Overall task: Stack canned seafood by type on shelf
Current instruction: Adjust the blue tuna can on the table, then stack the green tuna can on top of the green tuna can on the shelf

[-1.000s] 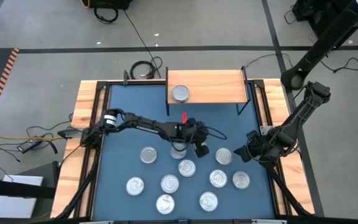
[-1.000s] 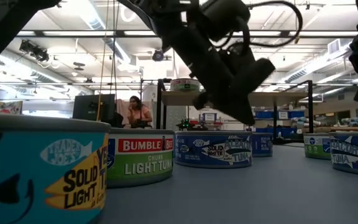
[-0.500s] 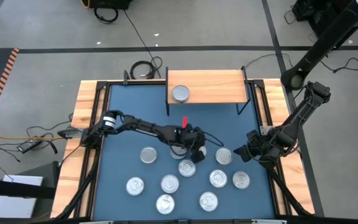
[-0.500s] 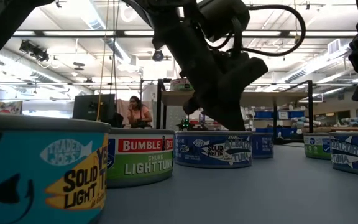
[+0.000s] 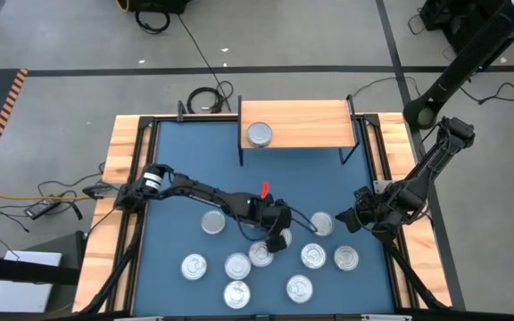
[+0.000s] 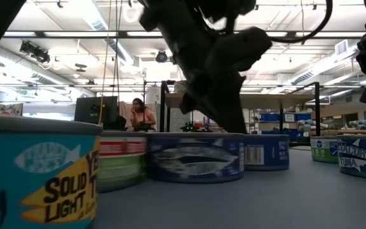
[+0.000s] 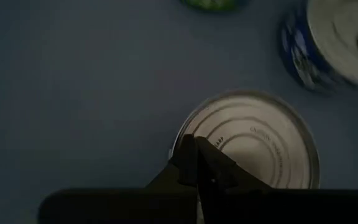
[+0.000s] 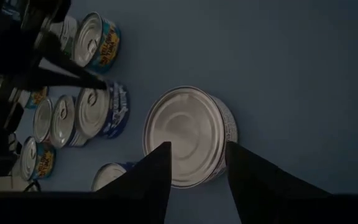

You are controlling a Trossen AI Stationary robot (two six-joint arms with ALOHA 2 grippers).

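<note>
Left gripper [image 5: 272, 237]: reaches in from the table's left edge on a long dark arm and hangs low over the middle of the blue table [image 5: 177, 152], fingers pressed together with nothing between them. Shows, in the left wrist view, closed tips right at the rim of a silver-lidded tin [image 5: 260, 254]; cannot tell whether touching or just above. Left of that gripper, more canned seafood flat on the table: one tin [image 5: 212, 223] alone beside the arm, another [image 5: 193, 266] nearer the front edge, a third [image 5: 236, 266] just beside the tin at the fingertips, a fourth [image 5: 236, 292] at the front. In the low view, a teal tin with a yellow "SOLID LIGHT" label [image 6: 40, 178] closest, then a green-labelled tin [image 6: 122, 162], then a blue fish-labelled tin [image 6: 196, 159] beneath the dark arm; far behind, a person [image 6: 142, 114] in the room. At the back centre, the light-wood shelf [image 5: 310, 125] on black legs, carrying a single tin [image 5: 260, 135] at its left end. Right of centre, three more tins [image 5: 299, 287] [image 5: 313, 257] [image 5: 346, 259] near the front. Farther right, right gripper [image 5: 353, 217] close to the table, fingers spread apart and empty, pointed at a tin [image 5: 321, 224] lying just beyond the tips.
</note>
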